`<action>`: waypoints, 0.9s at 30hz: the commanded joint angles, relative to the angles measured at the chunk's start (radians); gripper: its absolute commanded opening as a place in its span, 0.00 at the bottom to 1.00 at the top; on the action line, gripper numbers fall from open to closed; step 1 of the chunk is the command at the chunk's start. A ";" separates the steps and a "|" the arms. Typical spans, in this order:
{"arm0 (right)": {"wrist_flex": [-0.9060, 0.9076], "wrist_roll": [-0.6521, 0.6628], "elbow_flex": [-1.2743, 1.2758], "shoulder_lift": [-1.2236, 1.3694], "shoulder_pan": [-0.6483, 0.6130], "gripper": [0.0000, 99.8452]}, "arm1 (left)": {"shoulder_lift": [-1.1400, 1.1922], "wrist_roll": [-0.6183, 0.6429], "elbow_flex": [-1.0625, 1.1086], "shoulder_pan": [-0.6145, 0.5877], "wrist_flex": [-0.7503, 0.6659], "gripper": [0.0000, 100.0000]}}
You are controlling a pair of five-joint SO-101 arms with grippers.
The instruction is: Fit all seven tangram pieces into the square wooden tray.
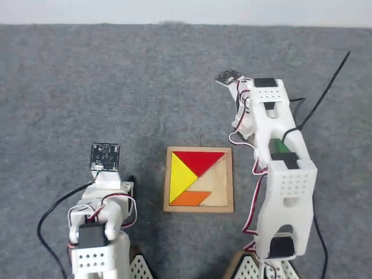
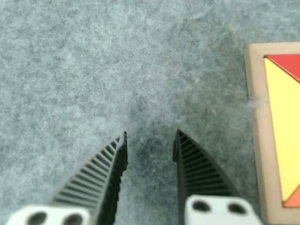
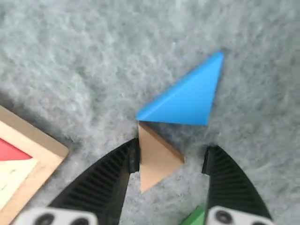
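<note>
The tray (image 1: 228, 180) lies flat on the grey counter (image 1: 116, 87) between the two arms. Three pieces sit in it. A red triangle (image 1: 199, 160) fills the far side and a yellow triangle (image 1: 180, 177) fills the side towards the left arm (image 1: 102, 221). An orange piece (image 1: 190, 198) lies along the near edge. The rest of the tray floor is bare wood.

The left gripper (image 2: 151, 136) hangs over bare counter just beside the tray, and its fingers (image 2: 110, 168) are spread apart with nothing between them.

The right arm (image 1: 279, 163) stretches out along the tray's other side, past its far corner. The right gripper (image 3: 172, 150) is low over the counter with its fingers (image 3: 108, 176) parted around a tan triangle (image 3: 157, 161). One finger touches the triangle's edge. The other finger stands apart from it. The tan triangle lies flat on the counter, outside the tray and near one of its corners. A blue triangle (image 3: 185, 98) lies just beyond the fingertips, and one of its corners meets the tan triangle's tip. A green piece (image 3: 196, 216) shows close under the gripper, too little of it in sight to tell its shape.
</note>
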 commanded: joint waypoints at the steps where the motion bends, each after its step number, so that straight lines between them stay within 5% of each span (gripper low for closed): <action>1: -0.039 0.023 0.015 -0.022 -0.007 0.21 | -0.011 -0.009 -0.012 0.006 0.006 0.15; 12: -0.007 -0.058 0.015 -0.033 0.016 0.08 | -0.011 -0.009 -0.012 0.006 0.006 0.15; 19: 0.018 -0.138 0.015 -0.171 0.048 0.08 | -0.011 -0.009 -0.012 0.006 0.006 0.15; 27: 0.140 -0.256 0.026 -0.285 0.050 0.21 | -0.011 -0.009 -0.012 0.006 0.006 0.15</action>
